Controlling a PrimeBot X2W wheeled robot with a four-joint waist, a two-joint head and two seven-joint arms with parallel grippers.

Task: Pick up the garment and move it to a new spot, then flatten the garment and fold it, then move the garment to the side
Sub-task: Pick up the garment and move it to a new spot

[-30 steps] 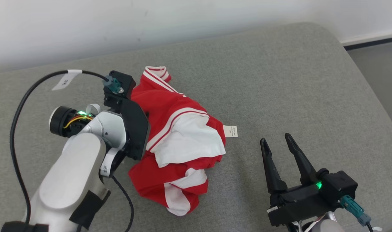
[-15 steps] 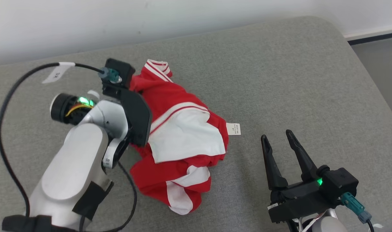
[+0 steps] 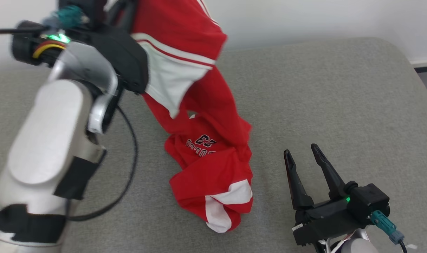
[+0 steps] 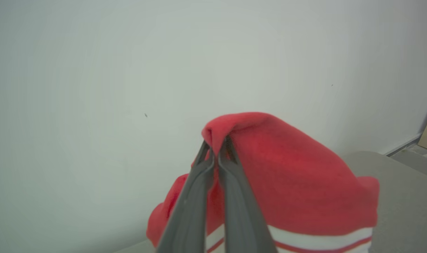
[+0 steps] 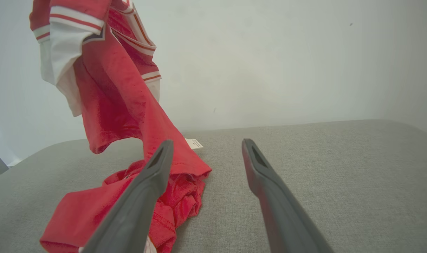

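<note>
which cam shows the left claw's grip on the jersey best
Left wrist view: the left claw pinches a fold of the red jersey, close up. Head view: the top edge cuts off the pinch. Right wrist view: the jersey hangs, lower end on the grey cushion.

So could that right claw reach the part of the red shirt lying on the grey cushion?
Probably yes. The right gripper stands open beside the lower heap of the red shirt, with only bare grey cushion between. The left gripper pinches just the top fold.
</note>
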